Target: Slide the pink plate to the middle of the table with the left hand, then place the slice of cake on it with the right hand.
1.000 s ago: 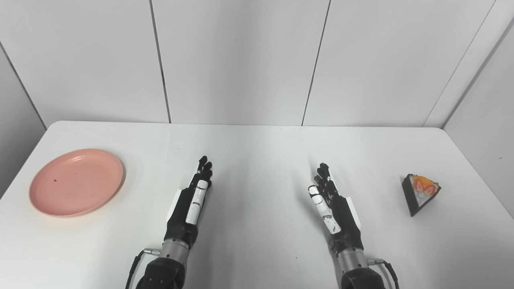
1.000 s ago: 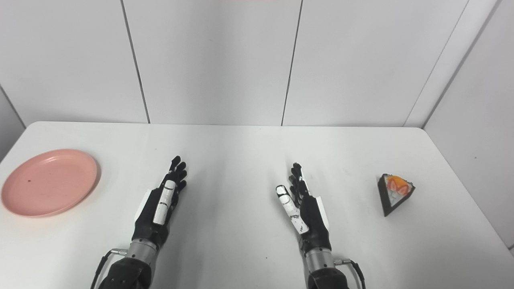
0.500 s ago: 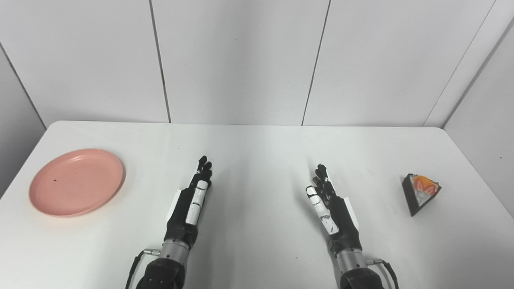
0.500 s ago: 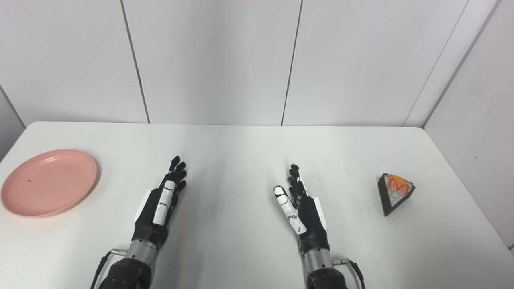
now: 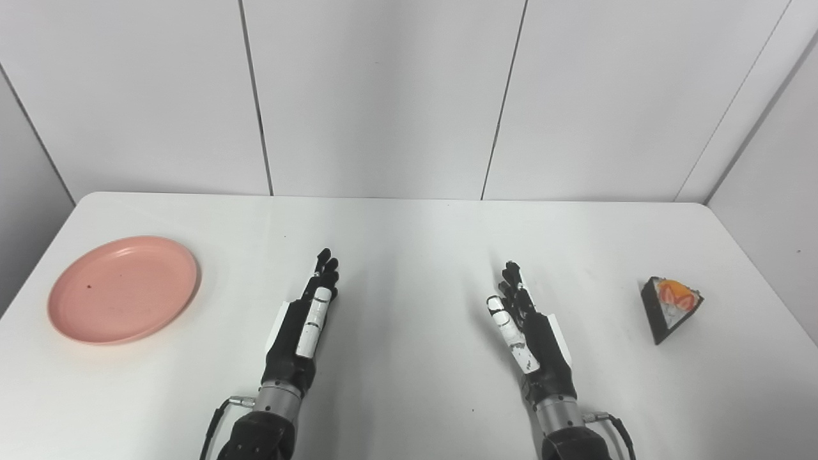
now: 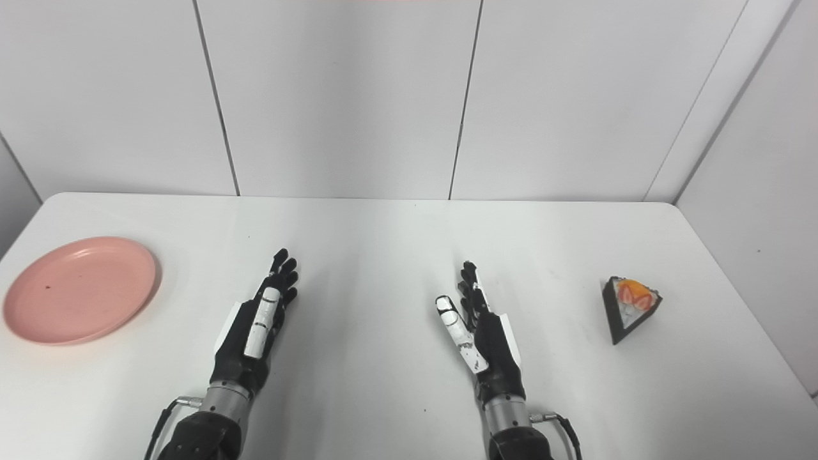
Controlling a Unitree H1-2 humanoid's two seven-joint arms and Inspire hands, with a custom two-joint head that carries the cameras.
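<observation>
Nothing is held: the left robot hand (image 5: 303, 319) and right robot hand (image 5: 527, 326) are outstretched. The plate (image 5: 123, 289), by the bench's (image 5: 409, 236) left edge, must first be reached.

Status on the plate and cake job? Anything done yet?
Nothing done. The plate sits at the table's left side, and the cake at the far right. In hand: nothing. The left hand and right hand are open and touch neither. Left: slide the plate to the middle, then put the cake on it.
</observation>
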